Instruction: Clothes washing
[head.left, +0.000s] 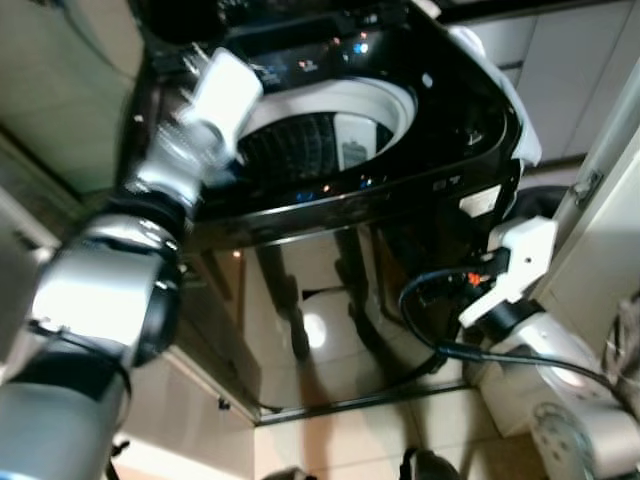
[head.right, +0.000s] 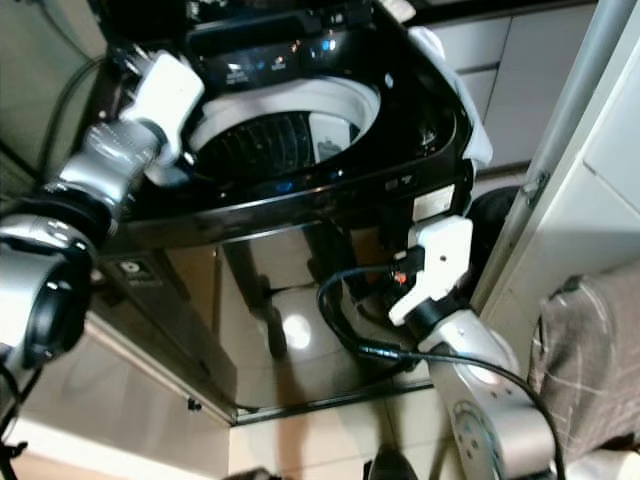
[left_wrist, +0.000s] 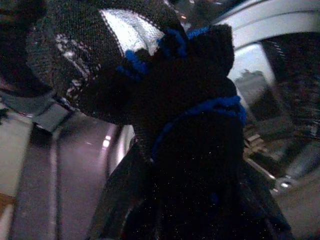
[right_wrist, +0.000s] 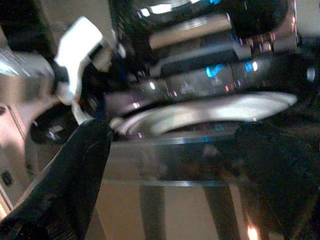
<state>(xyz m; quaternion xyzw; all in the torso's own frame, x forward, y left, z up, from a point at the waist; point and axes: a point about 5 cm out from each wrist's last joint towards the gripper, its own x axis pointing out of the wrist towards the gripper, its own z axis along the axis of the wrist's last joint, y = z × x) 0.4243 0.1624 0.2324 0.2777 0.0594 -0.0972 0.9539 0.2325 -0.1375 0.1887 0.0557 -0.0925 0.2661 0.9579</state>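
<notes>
The left gripper (left_wrist: 165, 150) is clamped on a dark knitted garment (left_wrist: 150, 75) with blue trim, at the left rim of the washing machine (head.left: 400, 190), beside its drum (head.left: 320, 140). The knit looks soft, light and floppy; a bunched fold probably gives the surest hold. The right gripper (right_wrist: 170, 165) hangs spread apart at the machine's front.
</notes>
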